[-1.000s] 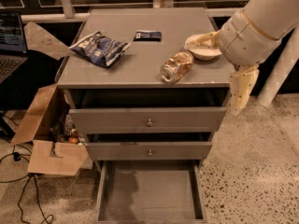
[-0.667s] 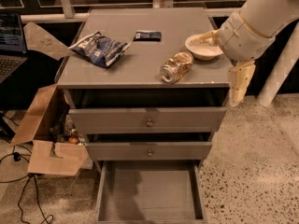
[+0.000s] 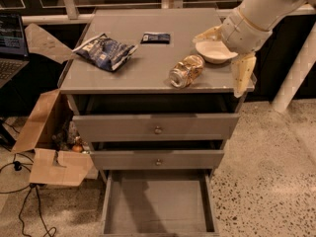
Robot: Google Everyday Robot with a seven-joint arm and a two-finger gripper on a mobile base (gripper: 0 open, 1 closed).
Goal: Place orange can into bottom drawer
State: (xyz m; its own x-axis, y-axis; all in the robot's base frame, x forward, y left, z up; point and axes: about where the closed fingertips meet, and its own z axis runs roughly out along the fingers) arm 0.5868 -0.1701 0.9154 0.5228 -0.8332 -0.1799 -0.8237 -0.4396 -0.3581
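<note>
Lying on its side near the front right of the cabinet top, the orange can had its silver end turned near-left, with its long axis running near-left to far-right.

Camera view, the only one: the gripper hung just right of the can, at the top's right edge, so the can lay to its left and a touch nearer. Jaws looked spread and held nothing. One cream finger pointed down past the near right corner; the other reached left above the cream bowl. The bowl sat just beyond the can, between it and the wrist.

The arm slanted down from the far right, hand tilted.

Judgement: the pinch would want to fall across the can's short width, and the wrist would need little turning to straddle that diagonal, keeping off the bowl.

The bottom drawer stood pulled out under the two upper drawers, its floor showing, nearer and lower than the can. A blue snack bag lay well apart to the left.
</note>
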